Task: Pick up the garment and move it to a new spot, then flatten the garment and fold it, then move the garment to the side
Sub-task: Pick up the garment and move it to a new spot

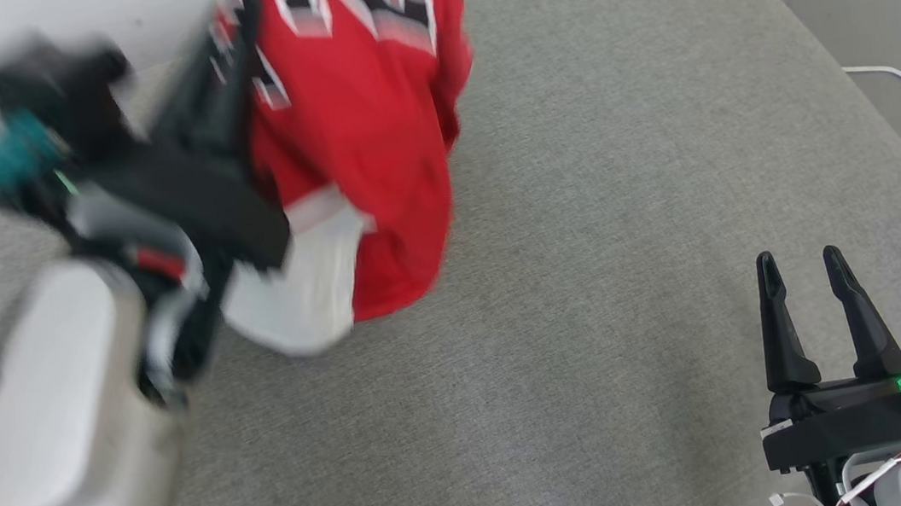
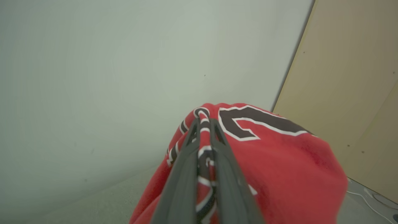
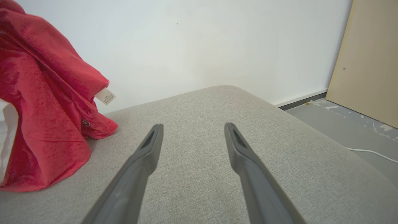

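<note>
Light is bright, even and diffuse, with a faint shadow beside the garment (image 1: pixel 366 126); motion blur smears it and the left gripper (image 1: pixel 240 21), the right gripper (image 1: pixel 799 257) reads sharp, and the beige panel (image 2: pixel 351 77) right of the left gripper bows with wide-angle distortion.

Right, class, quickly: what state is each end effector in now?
Left end effector: closed on the red garment.
Right end effector: open, holding nothing.

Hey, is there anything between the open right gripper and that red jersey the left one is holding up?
Nothing visible. Only bare grey fabric cushion lies between the right gripper, open, and the red jersey with black-and-white lettering, which hangs from the shut left gripper.
</note>
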{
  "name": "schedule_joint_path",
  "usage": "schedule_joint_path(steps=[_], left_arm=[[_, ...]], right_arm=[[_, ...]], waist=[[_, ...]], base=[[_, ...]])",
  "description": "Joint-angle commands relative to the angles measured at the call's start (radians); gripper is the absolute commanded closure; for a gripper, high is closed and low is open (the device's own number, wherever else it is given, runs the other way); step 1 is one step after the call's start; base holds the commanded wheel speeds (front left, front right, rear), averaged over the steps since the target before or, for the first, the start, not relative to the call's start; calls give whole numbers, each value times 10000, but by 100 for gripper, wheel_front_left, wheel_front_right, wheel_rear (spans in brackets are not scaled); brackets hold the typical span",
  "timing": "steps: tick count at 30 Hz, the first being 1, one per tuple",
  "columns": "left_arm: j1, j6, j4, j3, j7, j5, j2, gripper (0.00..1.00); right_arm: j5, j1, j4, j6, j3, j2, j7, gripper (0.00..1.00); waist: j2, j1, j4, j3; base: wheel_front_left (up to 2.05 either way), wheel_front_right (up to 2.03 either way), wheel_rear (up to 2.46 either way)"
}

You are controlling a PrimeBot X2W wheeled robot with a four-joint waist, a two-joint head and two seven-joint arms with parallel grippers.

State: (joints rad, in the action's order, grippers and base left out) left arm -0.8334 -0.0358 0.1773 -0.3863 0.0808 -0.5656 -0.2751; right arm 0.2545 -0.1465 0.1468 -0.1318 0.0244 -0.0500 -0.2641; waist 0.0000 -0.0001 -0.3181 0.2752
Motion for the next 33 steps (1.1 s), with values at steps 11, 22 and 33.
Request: schedule_joint_path(steps=[11, 22, 33], left_arm=[[2336, -49, 1298, -574, -1571, 212, 186, 0], [3021, 52, 755, 398, -3410, 612, -180, 0], [6424, 73, -1603, 3225, -3454, 1846, 337, 0]], right_arm=[[-132, -185, -115, 21, -210, -6, -6, 0], [-657, 2, -336, 21, -318, -9, -6, 0], [-998, 295, -313, 21, -366, -9, -6, 0]], waist=[[0, 1, 259, -32], [0, 1, 1345, -833], [0, 1, 2204, -1498]], base=[[0, 0, 0], [0, 0, 0], [0, 0, 0]])
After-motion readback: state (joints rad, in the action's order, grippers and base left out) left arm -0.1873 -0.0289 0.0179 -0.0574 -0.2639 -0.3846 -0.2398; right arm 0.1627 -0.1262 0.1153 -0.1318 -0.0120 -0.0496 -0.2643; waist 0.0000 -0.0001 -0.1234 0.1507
